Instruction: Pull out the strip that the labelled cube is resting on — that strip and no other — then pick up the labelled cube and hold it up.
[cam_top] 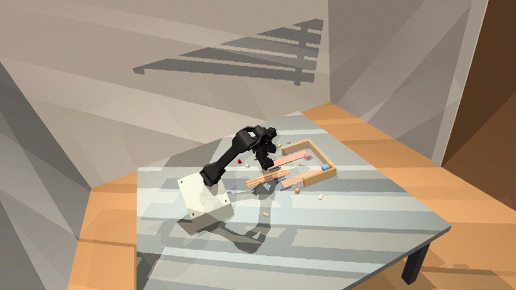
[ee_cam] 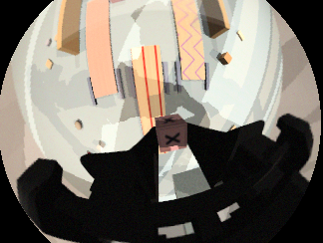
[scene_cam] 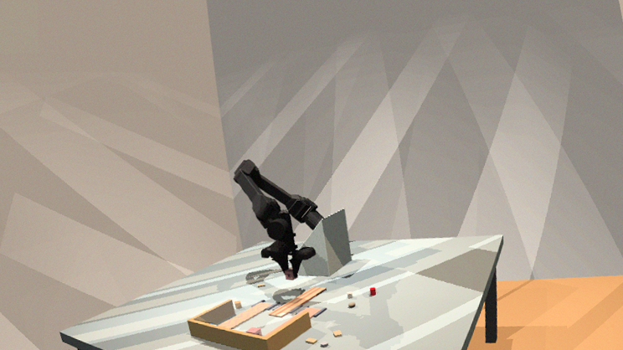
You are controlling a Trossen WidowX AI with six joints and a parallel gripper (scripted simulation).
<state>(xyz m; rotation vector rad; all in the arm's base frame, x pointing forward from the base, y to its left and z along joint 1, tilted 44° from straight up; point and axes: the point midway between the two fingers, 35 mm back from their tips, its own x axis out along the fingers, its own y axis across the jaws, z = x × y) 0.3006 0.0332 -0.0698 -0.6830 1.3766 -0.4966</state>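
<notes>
My gripper (cam_top: 265,167) (scene_cam: 289,273) (ee_cam: 168,126) is shut on the labelled cube (ee_cam: 172,133) (scene_cam: 289,275), a pinkish cube with a black X on its face. It holds the cube a little above the table, over the near end of the red-lined strip (cam_top: 268,177) (scene_cam: 298,300) (ee_cam: 149,80). That strip lies outside the open wooden tray (cam_top: 320,177) (scene_cam: 237,340) (ee_cam: 67,20). A plain pink strip (cam_top: 290,159) (ee_cam: 100,46) carries a pink cube (cam_top: 307,156) inside the tray. A zigzag strip (cam_top: 293,180) (ee_cam: 188,40) carries a blue cube (cam_top: 324,167).
Several small tan blocks lie scattered around the tray, such as one tan block (cam_top: 297,190) (ee_cam: 225,58). A small red cube (cam_top: 239,159) (scene_cam: 373,291) sits near the arm. The arm's pale base block (cam_top: 204,199) (scene_cam: 330,247) stands behind the strips.
</notes>
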